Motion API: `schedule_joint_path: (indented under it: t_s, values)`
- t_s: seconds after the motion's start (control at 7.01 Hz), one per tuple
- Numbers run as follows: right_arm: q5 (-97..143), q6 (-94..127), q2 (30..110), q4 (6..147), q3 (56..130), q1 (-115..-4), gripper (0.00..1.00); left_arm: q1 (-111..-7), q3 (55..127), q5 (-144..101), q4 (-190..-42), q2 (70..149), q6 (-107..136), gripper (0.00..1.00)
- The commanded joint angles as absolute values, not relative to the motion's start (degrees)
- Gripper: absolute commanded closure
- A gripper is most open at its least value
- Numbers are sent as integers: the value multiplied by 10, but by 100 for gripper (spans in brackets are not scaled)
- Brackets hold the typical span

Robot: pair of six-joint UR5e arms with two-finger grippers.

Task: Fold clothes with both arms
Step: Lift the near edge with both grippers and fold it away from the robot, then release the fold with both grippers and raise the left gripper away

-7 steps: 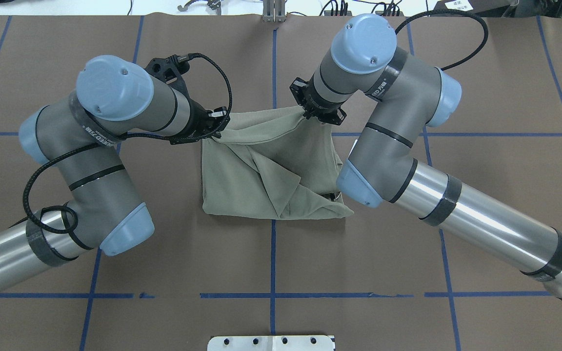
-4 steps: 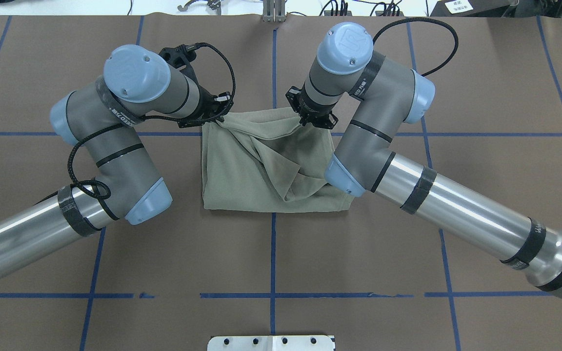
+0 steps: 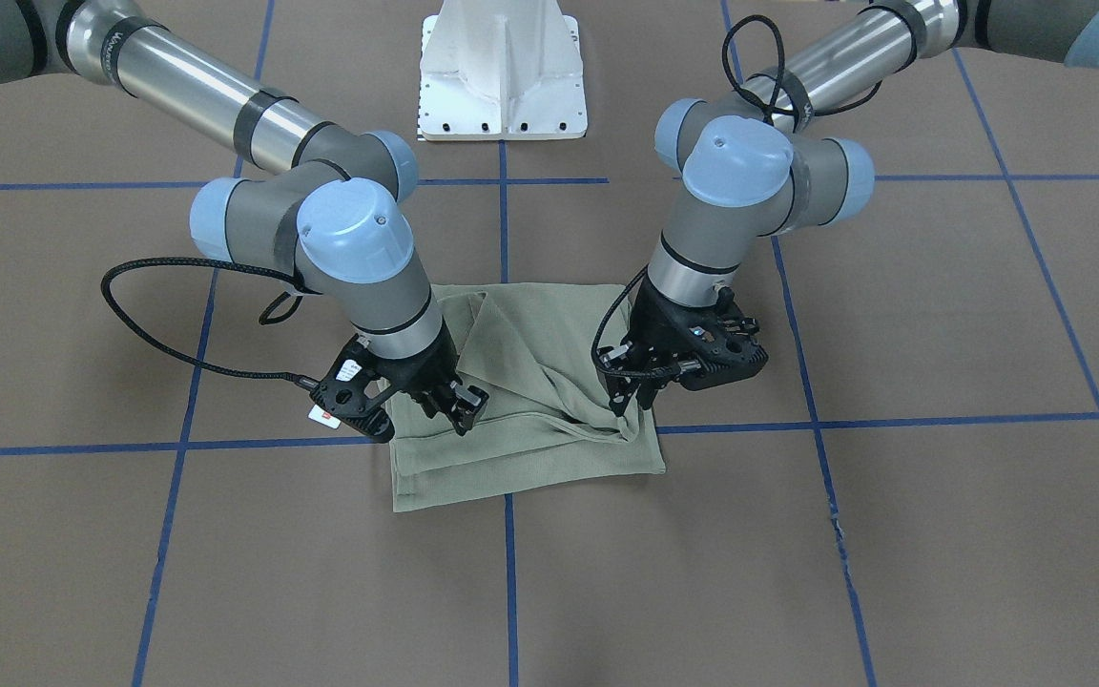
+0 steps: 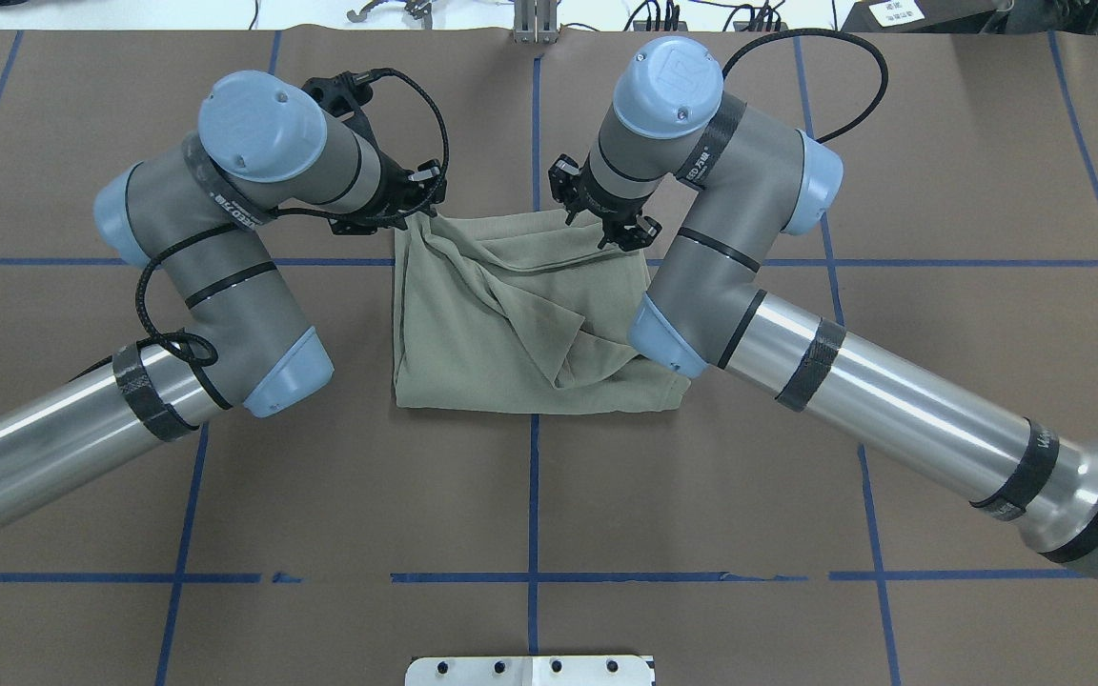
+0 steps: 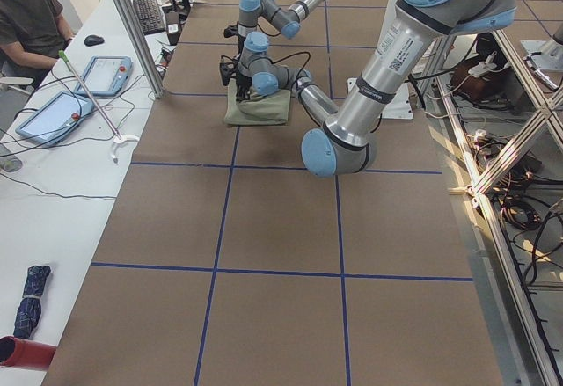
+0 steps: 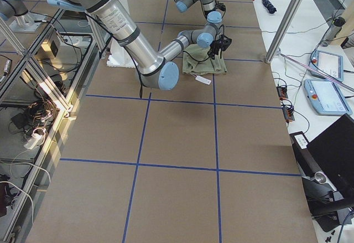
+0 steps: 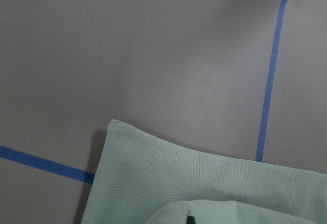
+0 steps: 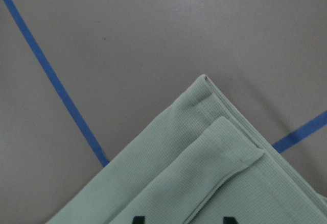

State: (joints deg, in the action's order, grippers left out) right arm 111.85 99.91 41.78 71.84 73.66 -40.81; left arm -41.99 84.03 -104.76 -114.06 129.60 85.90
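Both arms now reach lower over the table (image 4: 940,143), with their grippers about as far apart as before. The left gripper (image 4: 417,211) has opened and let go of its corner of the green shirt (image 4: 501,324). The right gripper (image 4: 606,229) now has its fingers parted, and the edge that peaked up to it lies flat. The shirt's near right flap is drawn in.

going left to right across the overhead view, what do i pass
left arm's silver forearm → left gripper → blue centre tape line → right gripper → right arm's silver forearm; the shirt spans both grippers, so skipped
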Motion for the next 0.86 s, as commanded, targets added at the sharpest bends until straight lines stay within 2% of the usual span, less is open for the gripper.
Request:
schedule_joint_path:
  t_s: [0.0, 0.29, 0.71]
  values:
    - [1129, 1001, 417, 713, 737, -423, 0, -448, 817, -1051, -1138, 1308, 827, 0]
    - [1132, 953, 424, 715, 764, -404, 0, -453, 829, -1076, -1134, 1301, 794, 0]
    - [1072, 848, 445, 745, 837, -325, 0, -461, 901, -1078, -1132, 1232, 744, 0]
